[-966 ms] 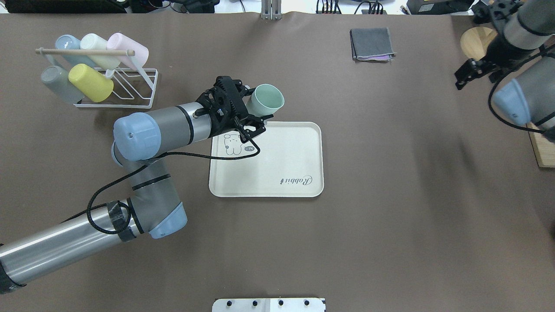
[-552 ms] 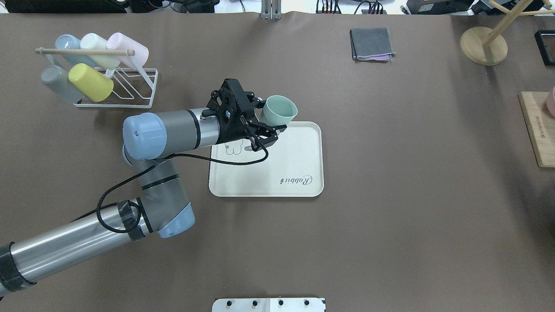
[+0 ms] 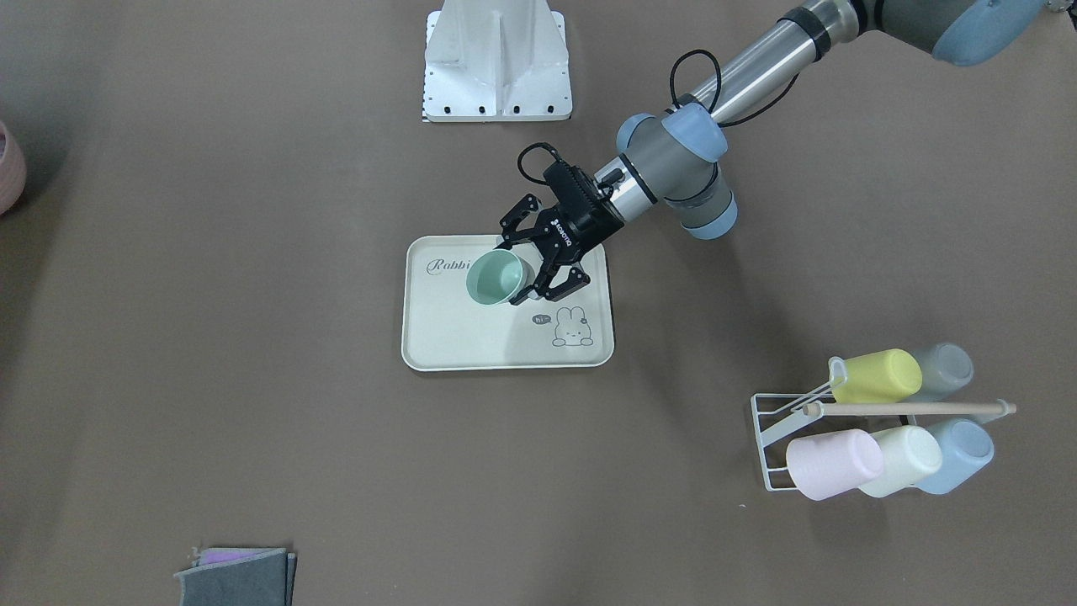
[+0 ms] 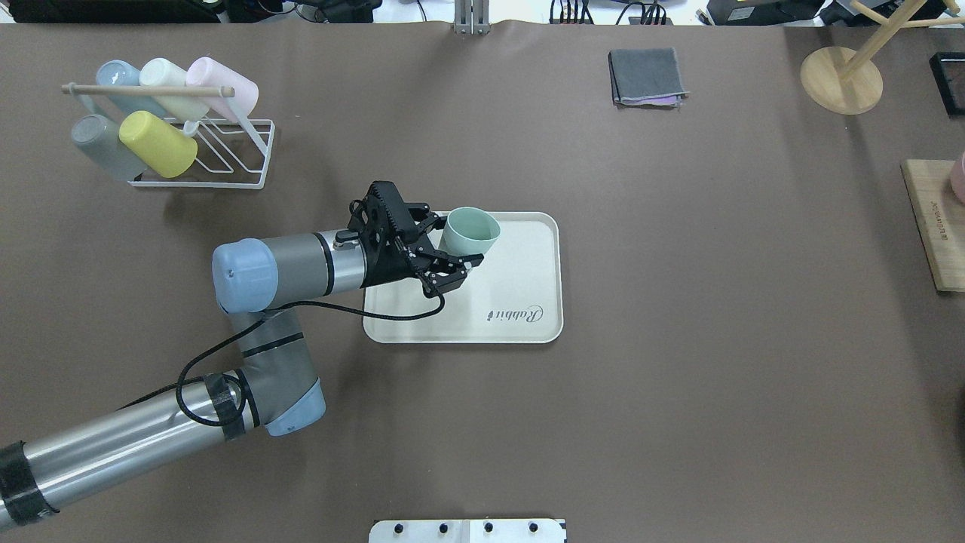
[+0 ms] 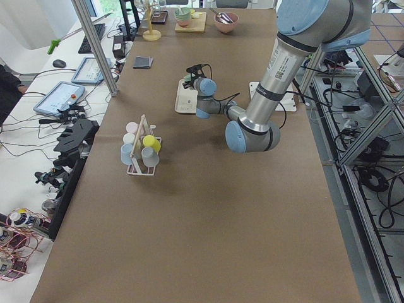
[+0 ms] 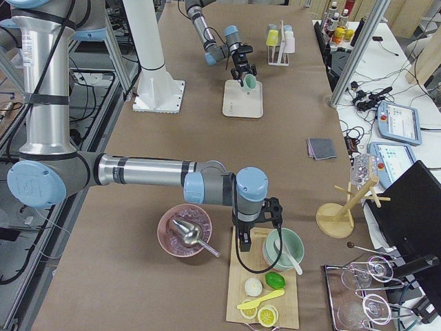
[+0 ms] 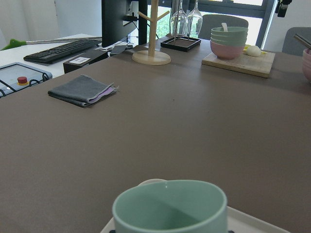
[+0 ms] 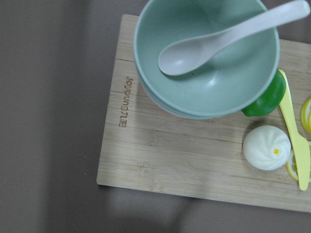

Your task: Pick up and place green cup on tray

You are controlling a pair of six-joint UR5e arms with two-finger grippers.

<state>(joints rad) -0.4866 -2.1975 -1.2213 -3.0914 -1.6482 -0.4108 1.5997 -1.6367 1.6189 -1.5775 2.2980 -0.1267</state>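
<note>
The left gripper (image 4: 454,247) is clamped on the green cup (image 4: 469,231), one finger on each side of its wall. The cup is mouth up over the tray (image 4: 520,302). Whether its base touches the tray cannot be told. Nothing else sits on the tray, and nothing stands between cup and tray floor.

Far left on the table is a white wire rack (image 4: 230,154). It holds a yellow cup (image 4: 158,143), a grey one (image 4: 104,147), and blue, cream and pink ones on their sides, well apart from the tray. A folded grey cloth (image 4: 647,77) lies at the far edge, right of centre. A wooden stand (image 4: 840,79) is in the far right corner, and a wooden board (image 4: 935,226) lies at the right edge.

The right gripper (image 6: 255,231) hangs over that board just beside stacked green bowls (image 6: 284,248) with a spoon. Its jaws are wide open. A pink bowl (image 6: 185,232) sits near the board.

The table (image 4: 678,377) is covered in plain brown. Beyond its far edge are desks with a keyboard, tablets and a monitor, and metal frame posts.
</note>
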